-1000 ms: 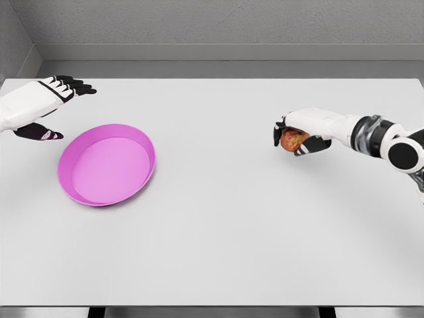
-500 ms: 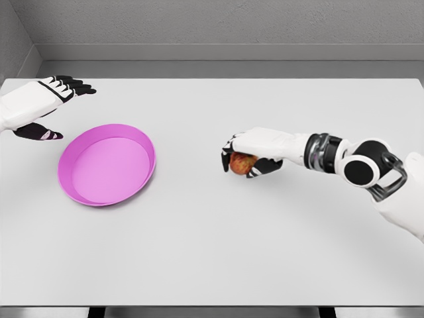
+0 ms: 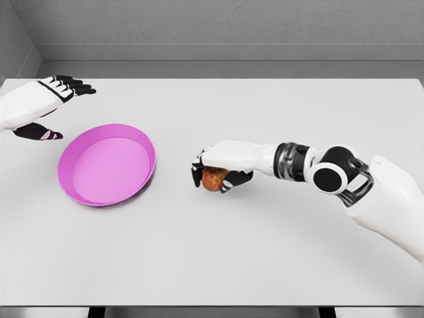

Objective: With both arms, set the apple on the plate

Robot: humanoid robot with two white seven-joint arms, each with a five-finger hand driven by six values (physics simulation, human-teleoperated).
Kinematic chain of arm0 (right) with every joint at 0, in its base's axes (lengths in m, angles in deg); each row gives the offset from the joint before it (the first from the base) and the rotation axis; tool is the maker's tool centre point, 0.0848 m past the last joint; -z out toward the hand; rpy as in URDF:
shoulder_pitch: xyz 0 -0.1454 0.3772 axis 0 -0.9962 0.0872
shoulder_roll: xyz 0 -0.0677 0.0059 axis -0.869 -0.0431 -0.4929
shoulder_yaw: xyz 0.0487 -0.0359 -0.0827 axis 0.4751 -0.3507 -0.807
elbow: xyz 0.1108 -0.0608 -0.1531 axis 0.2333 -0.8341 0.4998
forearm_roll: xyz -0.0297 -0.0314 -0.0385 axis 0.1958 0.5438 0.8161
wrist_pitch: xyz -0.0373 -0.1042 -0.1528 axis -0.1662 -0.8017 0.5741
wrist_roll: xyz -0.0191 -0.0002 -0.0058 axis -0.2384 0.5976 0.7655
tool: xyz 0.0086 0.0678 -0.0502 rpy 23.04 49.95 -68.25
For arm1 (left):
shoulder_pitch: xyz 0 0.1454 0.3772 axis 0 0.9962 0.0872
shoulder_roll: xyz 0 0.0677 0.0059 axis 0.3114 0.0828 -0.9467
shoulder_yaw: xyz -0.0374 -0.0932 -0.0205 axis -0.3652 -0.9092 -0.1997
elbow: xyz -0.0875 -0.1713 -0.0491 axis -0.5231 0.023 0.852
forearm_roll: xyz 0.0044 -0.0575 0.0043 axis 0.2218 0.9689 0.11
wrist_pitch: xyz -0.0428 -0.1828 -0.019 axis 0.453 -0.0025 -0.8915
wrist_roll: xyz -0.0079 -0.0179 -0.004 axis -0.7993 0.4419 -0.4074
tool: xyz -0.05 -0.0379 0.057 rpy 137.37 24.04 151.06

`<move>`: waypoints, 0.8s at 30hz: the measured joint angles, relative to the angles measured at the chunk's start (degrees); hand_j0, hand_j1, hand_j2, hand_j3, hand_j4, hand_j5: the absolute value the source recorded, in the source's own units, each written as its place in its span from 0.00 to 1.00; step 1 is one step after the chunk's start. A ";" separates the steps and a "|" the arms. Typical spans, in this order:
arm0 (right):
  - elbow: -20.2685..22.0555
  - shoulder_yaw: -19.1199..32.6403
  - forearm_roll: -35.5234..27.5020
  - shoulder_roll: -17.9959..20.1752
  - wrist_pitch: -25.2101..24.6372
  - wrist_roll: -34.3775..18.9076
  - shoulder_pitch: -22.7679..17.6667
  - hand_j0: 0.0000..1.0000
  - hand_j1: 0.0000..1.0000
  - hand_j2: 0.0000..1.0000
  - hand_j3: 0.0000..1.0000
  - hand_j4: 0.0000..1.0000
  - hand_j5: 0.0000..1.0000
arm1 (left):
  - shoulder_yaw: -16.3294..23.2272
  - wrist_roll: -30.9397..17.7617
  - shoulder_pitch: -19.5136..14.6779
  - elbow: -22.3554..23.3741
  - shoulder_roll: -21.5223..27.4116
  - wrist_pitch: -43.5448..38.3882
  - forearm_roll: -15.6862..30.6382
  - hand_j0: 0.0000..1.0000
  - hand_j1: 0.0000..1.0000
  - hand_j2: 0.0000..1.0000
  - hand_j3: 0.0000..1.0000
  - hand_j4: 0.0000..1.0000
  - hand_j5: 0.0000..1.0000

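Apple [image 3: 212, 179], white table [image 3: 265, 252], grey wall [image 3: 218, 23]

The white right hand [image 3: 218, 165] reaches toward nine o'clock, fingers curled closed in a grasp. The white left hand [image 3: 40, 106] hovers at ten o'clock, fingers spread

- One view only: head camera, set above the near edge of the flat white table [image 3: 265, 265], looking forward and steeply down.
- Middling range: the whole tabletop fits, far edge meeting the grey wall [image 3: 218, 23] at top.
- Near table edge runs along the frame bottom.
- Arms enter from both sides.
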 measured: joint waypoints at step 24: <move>0.12 -0.80 -0.04 -0.63 -0.29 0.01 1.05 1.00 1.00 1.00 1.00 1.00 1.00 | 0.00 0.00 0.00 0.00 0.00 0.00 0.00 1.00 1.00 1.00 1.00 1.00 1.00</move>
